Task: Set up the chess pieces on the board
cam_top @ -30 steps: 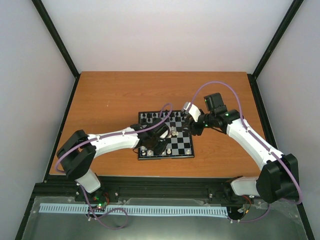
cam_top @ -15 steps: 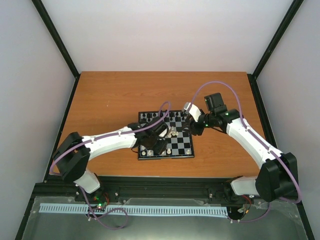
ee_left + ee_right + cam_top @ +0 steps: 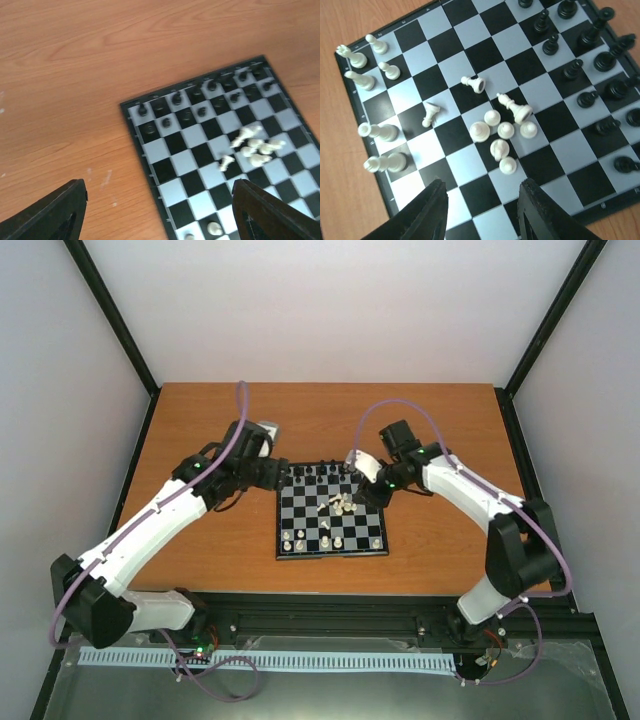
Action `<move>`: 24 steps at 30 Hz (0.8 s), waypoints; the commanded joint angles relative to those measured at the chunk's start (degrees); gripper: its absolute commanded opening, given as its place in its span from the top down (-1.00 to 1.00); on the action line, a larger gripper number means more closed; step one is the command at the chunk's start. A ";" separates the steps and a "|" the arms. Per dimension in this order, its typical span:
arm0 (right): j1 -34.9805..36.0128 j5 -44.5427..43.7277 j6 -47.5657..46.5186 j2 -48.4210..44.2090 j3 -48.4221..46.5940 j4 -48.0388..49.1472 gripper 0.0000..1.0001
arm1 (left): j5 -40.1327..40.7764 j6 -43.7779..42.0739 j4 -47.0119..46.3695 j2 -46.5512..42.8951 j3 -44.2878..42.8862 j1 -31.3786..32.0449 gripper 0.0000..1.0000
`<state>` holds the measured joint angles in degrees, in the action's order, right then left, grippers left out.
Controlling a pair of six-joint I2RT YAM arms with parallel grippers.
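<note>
just ahead of the right gripper [image 3: 482, 184] lie clustered cream chess pieces [image 3: 501, 131].

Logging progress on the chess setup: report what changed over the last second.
The left hand opened and withdrew from the near-left of the board to beyond its far-left corner, empty. The right hand edged left over the board, fingers narrowing but open, holding nothing. The board and the heap of white pieces at its middle stayed put.
</note>
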<state>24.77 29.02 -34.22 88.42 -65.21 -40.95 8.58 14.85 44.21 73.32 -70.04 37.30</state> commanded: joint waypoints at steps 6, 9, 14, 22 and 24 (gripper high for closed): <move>7.03 -9.21 -0.49 10.61 -8.46 -2.39 0.23 | 6.17 -1.76 -4.15 -5.10 8.18 -5.92 -0.65; 7.88 -10.67 -0.09 13.09 -9.42 -2.32 0.24 | 5.91 -1.89 -3.94 -5.55 8.00 -5.92 -0.65; 8.98 -10.66 0.24 15.93 -10.35 -2.53 0.27 | 5.84 -2.03 -3.46 -4.92 7.74 -5.92 -0.65; 10.29 -10.38 0.06 18.15 -11.07 -2.12 0.30 | 5.57 -2.15 -3.20 -4.61 7.73 -5.92 -0.65; 10.46 -10.38 0.04 18.83 -11.60 -2.32 0.32 | 5.44 -2.28 -3.20 -4.46 7.73 -5.92 -0.65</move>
<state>34.48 18.83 -34.46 105.56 -74.67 -43.03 13.61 13.67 41.78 68.95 -61.25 31.75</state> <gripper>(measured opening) 0.349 0.825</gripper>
